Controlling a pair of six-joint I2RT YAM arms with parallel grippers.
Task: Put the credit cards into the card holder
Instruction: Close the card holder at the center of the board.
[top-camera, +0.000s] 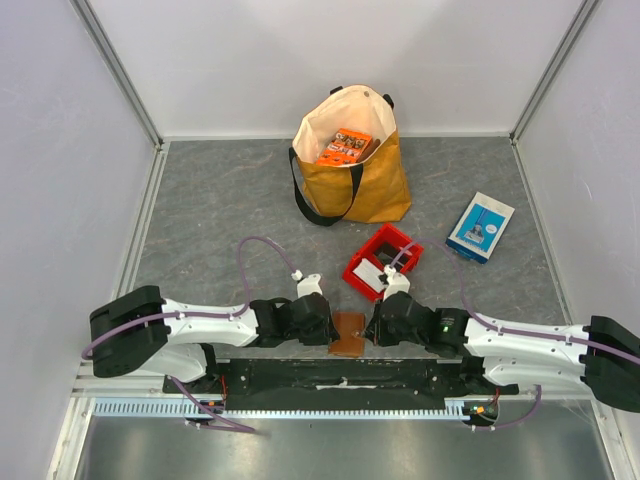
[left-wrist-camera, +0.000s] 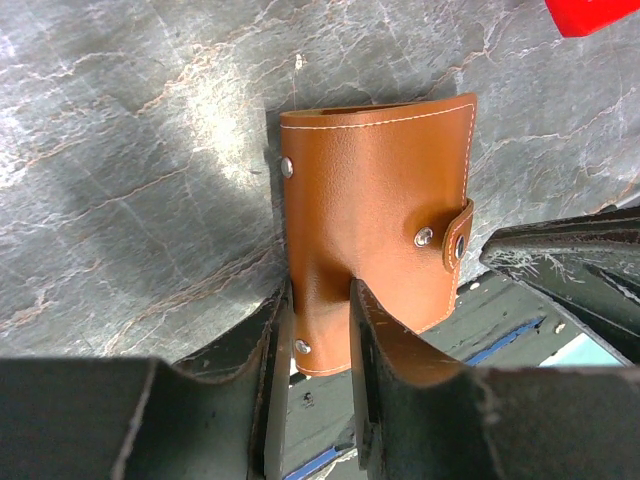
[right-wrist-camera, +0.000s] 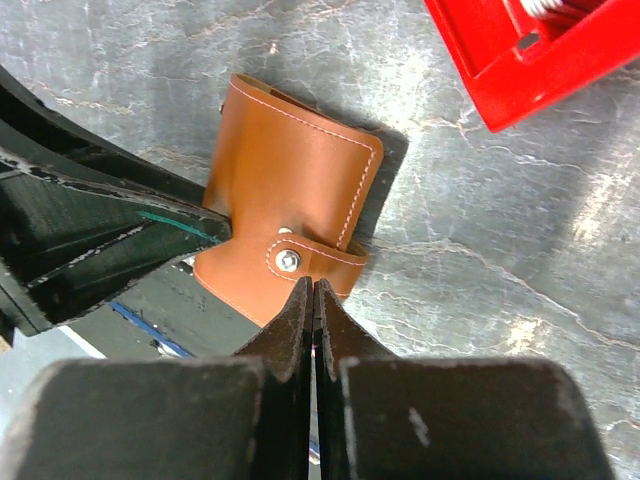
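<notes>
A red plastic bin (top-camera: 365, 248) is keeping a white credit card (top-camera: 368, 272) handy. At the grey table's (top-camera: 220, 190) near edge, the left gripper (left-wrist-camera: 320, 295) is clenching the brown leather card holder (left-wrist-camera: 370, 210) steady, while the right gripper (right-wrist-camera: 313, 290), fingers pressed together, is seemingly working its snap tab (right-wrist-camera: 315, 258).

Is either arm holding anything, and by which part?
Left jaws clamp the card holder by one edge; right jaws meet at its snap tab, hold unclear.
</notes>
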